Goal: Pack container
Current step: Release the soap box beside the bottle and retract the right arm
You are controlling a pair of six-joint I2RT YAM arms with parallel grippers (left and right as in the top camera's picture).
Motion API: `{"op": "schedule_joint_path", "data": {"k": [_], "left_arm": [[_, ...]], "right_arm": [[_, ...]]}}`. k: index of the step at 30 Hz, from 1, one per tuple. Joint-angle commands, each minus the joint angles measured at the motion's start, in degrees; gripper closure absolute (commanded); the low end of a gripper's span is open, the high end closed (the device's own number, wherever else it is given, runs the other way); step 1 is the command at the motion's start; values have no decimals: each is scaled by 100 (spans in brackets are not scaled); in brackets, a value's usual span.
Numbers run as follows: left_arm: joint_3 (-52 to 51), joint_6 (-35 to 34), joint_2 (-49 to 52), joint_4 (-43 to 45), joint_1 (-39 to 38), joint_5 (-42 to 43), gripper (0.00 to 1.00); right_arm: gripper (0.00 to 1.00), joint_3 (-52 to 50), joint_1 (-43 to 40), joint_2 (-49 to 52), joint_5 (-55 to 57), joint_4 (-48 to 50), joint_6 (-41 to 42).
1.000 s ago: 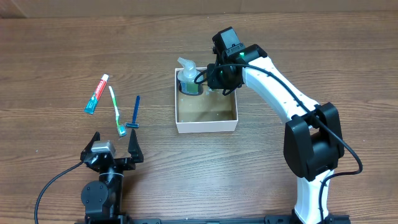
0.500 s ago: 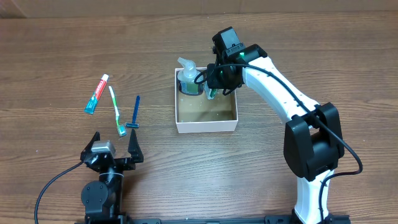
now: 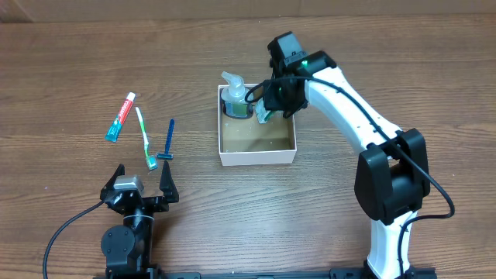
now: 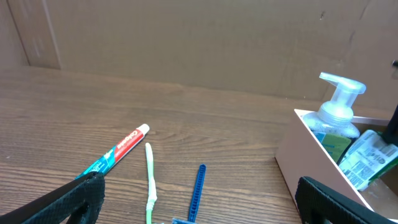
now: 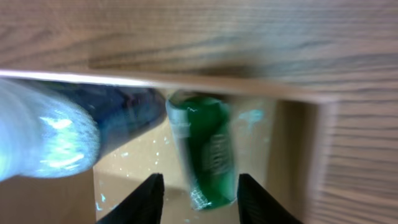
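Note:
The container (image 3: 256, 157) is a shallow white box with a brown floor at mid-table, and its wall (image 4: 311, 163) shows in the left wrist view. A clear pump bottle (image 3: 235, 97) (image 4: 336, 115) (image 5: 43, 134) stands in its back left corner. Beside the bottle a green-and-white packet (image 3: 264, 115) (image 4: 367, 155) (image 5: 208, 149) leans on the back wall. My right gripper (image 3: 276, 99) (image 5: 199, 199) hovers over the packet, open, with a gap between its left finger and the packet. My left gripper (image 3: 142, 172) (image 4: 199, 186) rests open near the front edge.
Left of the box lie a red-and-teal toothpaste tube (image 3: 121, 118) (image 4: 115, 152), a green-and-white toothbrush (image 3: 145, 138) (image 4: 150, 180) and a blue razor (image 3: 168, 142) (image 4: 198, 190). The front half of the box floor (image 5: 143, 165) is bare.
My right gripper's jaws have parted and drawn back a little from the green packet, which now shows leaning in the box. The left arm has not moved.

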Motion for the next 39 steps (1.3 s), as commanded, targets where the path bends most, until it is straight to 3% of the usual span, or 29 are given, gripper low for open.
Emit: {"op": "schedule_joint_path", "data": {"k": [1, 7, 11, 16, 20, 27, 30, 39], "left_arm": [[-24, 87, -59, -7, -15, -55, 0], [-24, 87, -59, -7, -15, -55, 0], [-24, 87, -59, -7, -15, -55, 0], [-24, 87, -59, -7, -15, -55, 0], [-24, 85, -59, -7, -15, -55, 0], [-24, 85, -59, -7, -15, -55, 0], [-24, 87, -59, -7, -15, -55, 0], [-24, 87, -59, -7, -15, -55, 0]], "right_arm": [[55, 883, -70, -52, 413, -321, -400], [53, 2184, -70, -52, 415, -1189, -507], [53, 3517, -48, -63, 415, -2269, -446], [37, 4741, -240, -83, 916, -3552, 74], [25, 4789, -634, -109, 975, -3759, 201], [14, 4767, -1692, -116, 673, -3759, 389], [0, 4745, -2133, -116, 671, -3759, 210], [0, 4310, -2841, -116, 647, -3759, 208]]}}
